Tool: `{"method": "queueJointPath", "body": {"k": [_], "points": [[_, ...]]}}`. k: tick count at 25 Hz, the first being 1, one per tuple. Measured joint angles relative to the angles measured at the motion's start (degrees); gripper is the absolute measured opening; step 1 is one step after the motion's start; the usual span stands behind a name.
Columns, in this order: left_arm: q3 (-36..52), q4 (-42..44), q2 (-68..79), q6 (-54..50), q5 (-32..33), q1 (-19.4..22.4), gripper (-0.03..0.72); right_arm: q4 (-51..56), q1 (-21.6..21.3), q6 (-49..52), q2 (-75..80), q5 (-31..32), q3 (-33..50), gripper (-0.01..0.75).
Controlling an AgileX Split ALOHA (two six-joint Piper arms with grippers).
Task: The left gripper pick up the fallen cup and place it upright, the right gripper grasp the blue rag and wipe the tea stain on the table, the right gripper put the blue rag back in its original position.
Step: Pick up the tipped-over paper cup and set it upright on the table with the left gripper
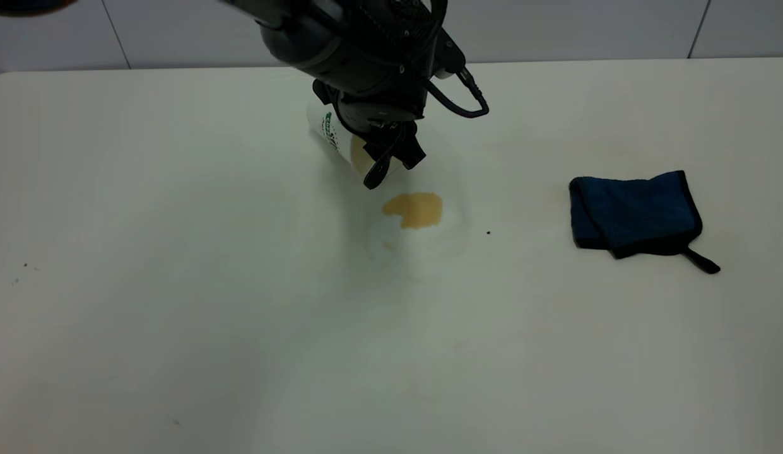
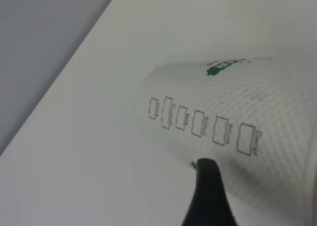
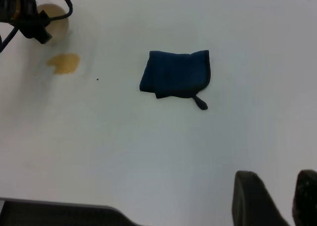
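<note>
A: cup (image 1: 333, 133) is at the left gripper (image 1: 391, 157), tilted, mouth down toward the tea stain (image 1: 415, 209), one finger inside the rim, gripper closing on the wall

B: risk?

A: thin paper wall, could slip or crush as it rotates upright; leftover tea may drip on the table (image 1: 176, 284)

B: right side?

A: right gripper (image 3: 280, 198) spread, well apart from the blue rag (image 1: 636, 212), rag untouched

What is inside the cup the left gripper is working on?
The cup lies tilted, its mouth facing the tea stain. Only a cream-brown patch of its inside shows; the left gripper covers the rest, so any remaining liquid cannot be seen.
</note>
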Motion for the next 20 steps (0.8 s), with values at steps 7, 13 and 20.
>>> {"method": "queueJointPath", "body": {"k": [7, 13, 20], "points": [[-0.01, 8.22, 1.4, -8.51, -0.28, 1.17, 0.468, 0.0, 0.0, 0.0, 0.0, 0.0, 0.0, 0.24], [-0.01, 8.61, 0.84, -6.21, 4.29, 1.17, 0.067, 0.0, 0.0, 0.0, 0.0, 0.0, 0.0, 0.24], [-0.01, -18.22, -10.94, 22.48, 6.65, 4.56, 0.005, 0.0, 0.0, 0.0, 0.0, 0.0, 0.0, 0.24]]}}
